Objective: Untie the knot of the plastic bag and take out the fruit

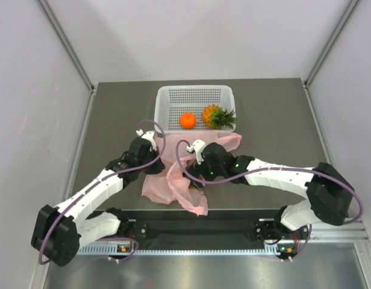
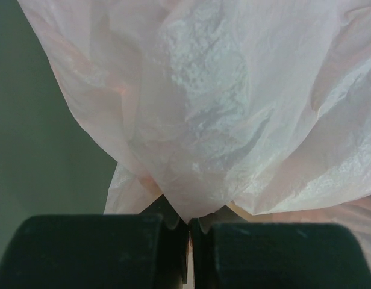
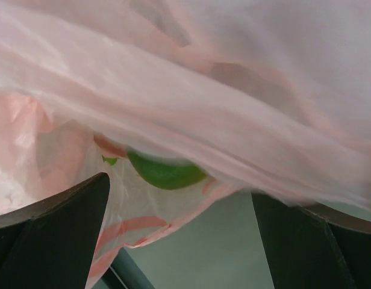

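Note:
The pink plastic bag (image 1: 173, 183) lies crumpled on the table between my arms and shows no knot. My left gripper (image 1: 154, 158) is shut on a pinch of the bag's film (image 2: 190, 221), and the bag (image 2: 233, 108) fills the left wrist view above it. My right gripper (image 1: 190, 174) is open at the bag's middle, with its fingers (image 3: 53, 235) spread wide under a loose fold of the bag (image 3: 221, 102). A green rounded fruit (image 3: 164, 171) shows through the plastic. An orange (image 1: 187, 120) and a mini pineapple (image 1: 217, 115) lie in the basket. The other fruit is hidden.
The white perforated basket (image 1: 173, 96) stands at the back centre of the dark table, just beyond the bag. White walls close in the left, right and back. The arm bases and a metal rail run along the near edge.

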